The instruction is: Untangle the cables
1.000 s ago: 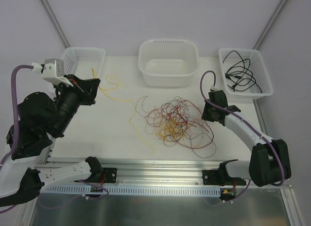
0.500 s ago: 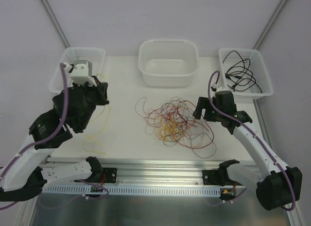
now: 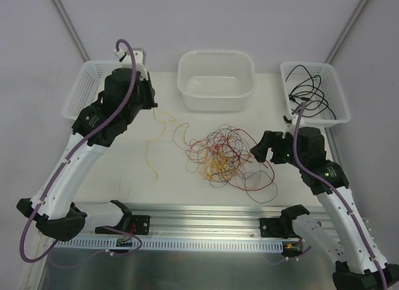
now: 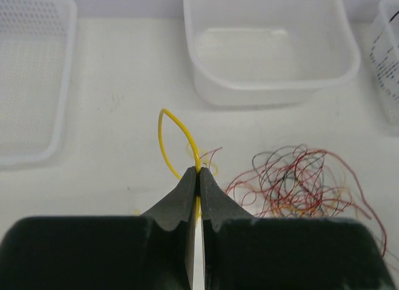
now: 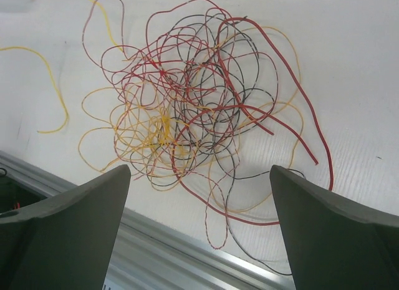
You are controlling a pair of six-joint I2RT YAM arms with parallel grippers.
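Pinching one yellow wire (image 4: 161, 131) between pressed-together fingers, the left gripper (image 4: 198, 171) hung at ten o'clock from the tangle (image 3: 224, 154). The right gripper (image 3: 265, 148), spread wide, hovered at its three o'clock. Black cables (image 3: 312, 93) lay sorted in the basket (image 3: 336, 118) at two o'clock, but most red and yellow wires lay knotted mid-table.

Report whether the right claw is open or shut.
Open. The right claw has its fingers standing wide apart over the cables, gripping nothing.

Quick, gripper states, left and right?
Left gripper: shut on thin yellow wire.
Right gripper: open, empty, above the red, yellow and black wire tangle.
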